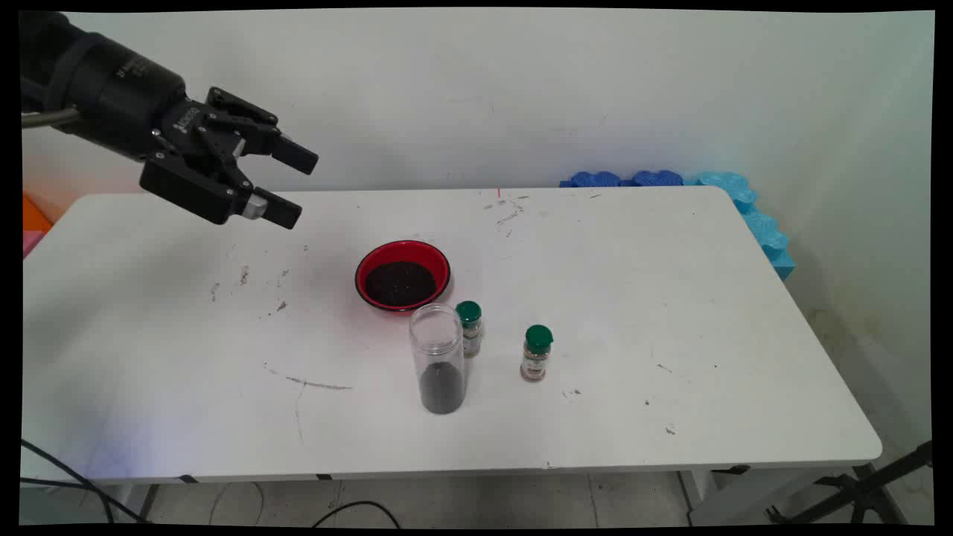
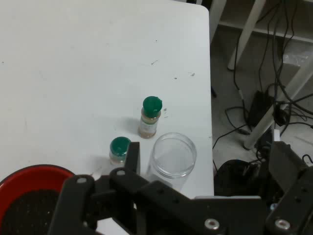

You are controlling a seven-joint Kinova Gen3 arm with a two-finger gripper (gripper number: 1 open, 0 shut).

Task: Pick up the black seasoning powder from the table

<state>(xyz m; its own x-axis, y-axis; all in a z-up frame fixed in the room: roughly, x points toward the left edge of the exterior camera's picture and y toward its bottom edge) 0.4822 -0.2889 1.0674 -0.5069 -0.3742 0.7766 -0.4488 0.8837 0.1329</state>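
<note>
My black gripper [image 1: 298, 186] hangs open and empty above the table's far left, well clear of everything. A red bowl [image 1: 403, 274] with dark grains sits mid-table, nearest to it. Just in front of the bowl stands a clear open jar [image 1: 438, 357] with dark grains at its bottom. A small green-capped spice bottle [image 1: 469, 328] stands right behind the jar, and a second one [image 1: 536, 353] stands apart to the right. The hand view shows the bowl [image 2: 29, 196], jar [image 2: 172, 156] and both bottles [image 2: 120, 149] [image 2: 149, 117] beyond the open gripper [image 2: 206, 149].
Blue foam pieces [image 1: 655, 179] line the white table's [image 1: 670, 298] back right corner and right side. An orange object [image 1: 33, 216] shows past the left edge. Cables [image 2: 254, 98] and stand legs lie on the floor beside the table.
</note>
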